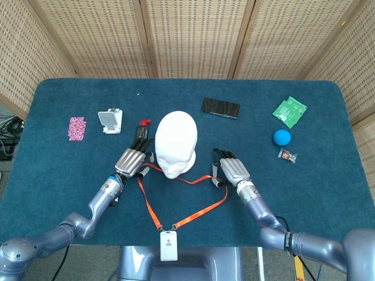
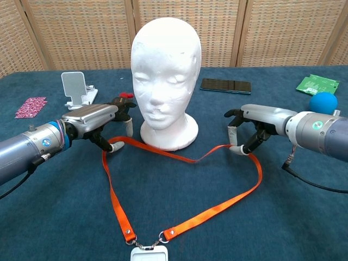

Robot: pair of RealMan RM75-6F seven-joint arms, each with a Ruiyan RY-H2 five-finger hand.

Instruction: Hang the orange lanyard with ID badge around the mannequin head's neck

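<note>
The white foam mannequin head (image 2: 165, 81) stands upright near the middle of the blue-carpeted table (image 1: 328, 193), face toward the robot. The orange lanyard (image 2: 187, 159) lies flat on the cloth in front of it as an open loop, its far edge running just past the base of the neck; it is not around the neck. Its two ends meet at metal clips by the near table edge, where the white ID badge (image 1: 169, 246) shows a small grey portrait icon; any print on it is too small to read.

The left hand (image 2: 98, 120) hovers low over the loop's left corner, fingers curled downward with the tips at the strap; whether it grips the strap cannot be told. The right hand (image 2: 251, 124) sits at the loop's right corner, fingers bent and tips on or just at the strap; a firm grip cannot be confirmed.

Behind lie a black smartphone (image 1: 220, 108), a white phone stand (image 1: 111, 120), a pink patterned card (image 1: 77, 128), a black and red small device (image 1: 142, 127), a green packet (image 1: 289, 111) with unreadable print, a blue ball (image 1: 282, 137), and a small wrapped sweet (image 1: 287, 155).
</note>
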